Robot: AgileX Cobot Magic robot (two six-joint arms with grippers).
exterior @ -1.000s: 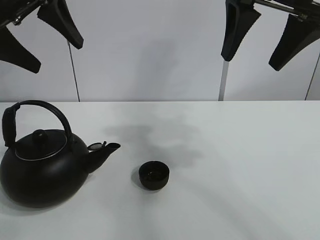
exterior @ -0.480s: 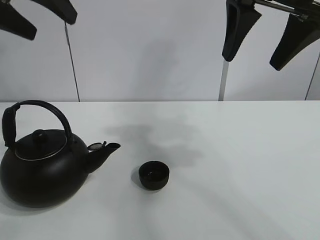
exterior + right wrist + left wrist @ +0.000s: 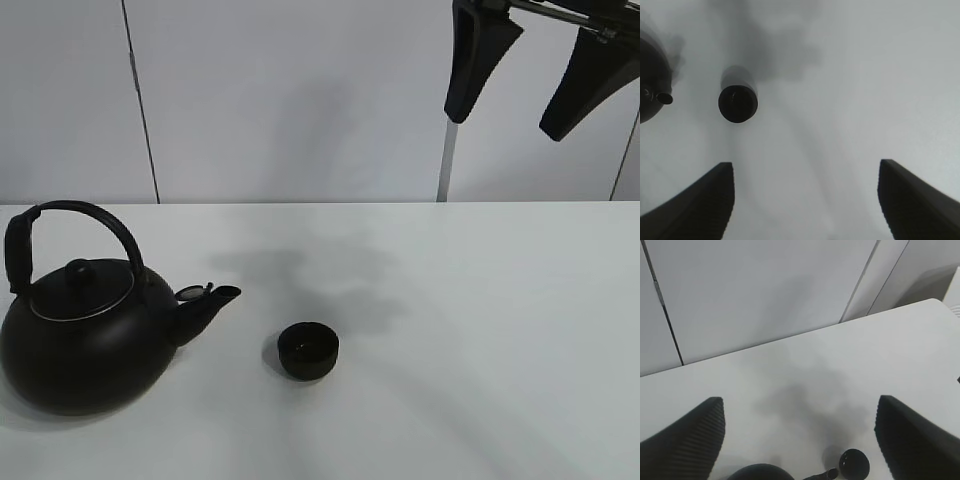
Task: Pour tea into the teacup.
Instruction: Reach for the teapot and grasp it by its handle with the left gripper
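Observation:
The teacup (image 3: 308, 351) is a small matte-black cup standing on the white table (image 3: 480, 330), just right of the kettle's spout (image 3: 215, 298). The big black kettle (image 3: 85, 340) with an arched handle stands at the front left. My right gripper (image 3: 535, 75) hangs high at the back right, open and empty. My left gripper is out of the exterior high view; in the left wrist view it (image 3: 800, 440) is open and empty, high above the teacup (image 3: 854, 464) and the kettle (image 3: 760, 473). The right wrist view shows the teacup (image 3: 738, 103) and the kettle's spout (image 3: 664, 98) far below the open right gripper (image 3: 807, 205).
A white panelled wall (image 3: 300, 100) stands behind the table, with a grey upright post (image 3: 447, 160) at the back right. The table's back edge runs along the wall.
My left gripper has risen and left the top left corner of the exterior high view. The right gripper, kettle and teacup have not moved.

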